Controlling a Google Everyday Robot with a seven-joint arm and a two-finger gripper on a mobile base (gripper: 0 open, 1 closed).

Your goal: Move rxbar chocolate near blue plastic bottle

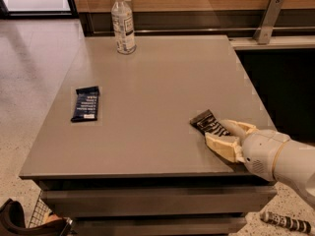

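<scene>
Gripper: the gripper (216,132) sits low at the lower right of the frame, at the table's near right corner, on a white arm coming in from the right edge
Jaw state: closed, the cream fingers (222,149) lying either side of the black bar's near end; they look clamped on it now
Chocolate bar: the chocolate bar (206,122) lies flat on the table (162,77), lower right of centre, set at a slant, its right end reaching in between the fingers
Handling: likely light and thin, with a slick foil wrapper that may slide on the smooth top; the bar inside should be fairly firm, while the crimped wrapper ends are floppy
Where to hold: across the narrow width, over the body of the bar and not on the crimped end, so it does not droop or slip out; a shallow bite at the very tip looks risky
Bottle: the bottle (123,23) stands upright at the upper left of the table, well apart from the black bar
Other bar: a dark blue bar (86,103) lies flat at the left, well apart from both; leave it alone
</scene>
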